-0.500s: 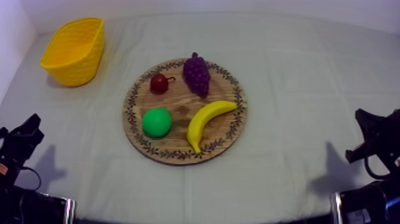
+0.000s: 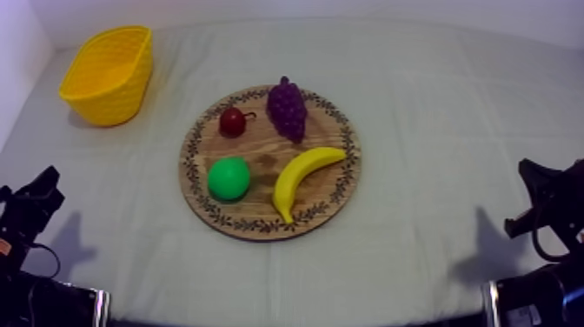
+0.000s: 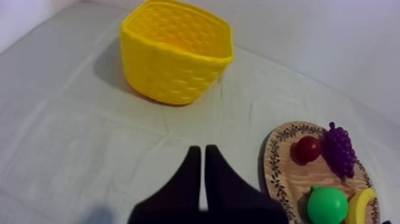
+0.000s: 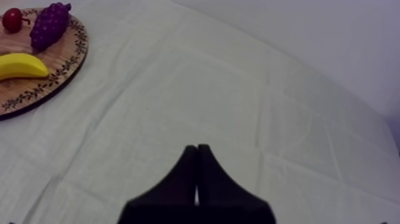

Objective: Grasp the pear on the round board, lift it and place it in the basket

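Note:
The green pear [image 2: 228,178] lies on the near left part of the round wooden board [image 2: 261,156], at the middle of the table. The yellow basket [image 2: 109,74] stands upright at the far left. My left gripper [image 2: 43,184] hangs in the air at the left side, well short of the board. Its fingers lie together as a narrow wedge [image 3: 201,149] over bare cloth, with the basket [image 3: 175,53] ahead and the pear [image 3: 327,205] off to one side. My right gripper [image 2: 532,170] hangs in the air at the right side, its fingers shut on nothing [image 4: 197,147].
Also on the board are a small red fruit [image 2: 232,122], a bunch of purple grapes [image 2: 287,107] and a banana [image 2: 300,178]. A pale wall [image 2: 17,52] runs close behind and beside the basket. Grey-white cloth [image 2: 452,130] stretches between the board and each arm.

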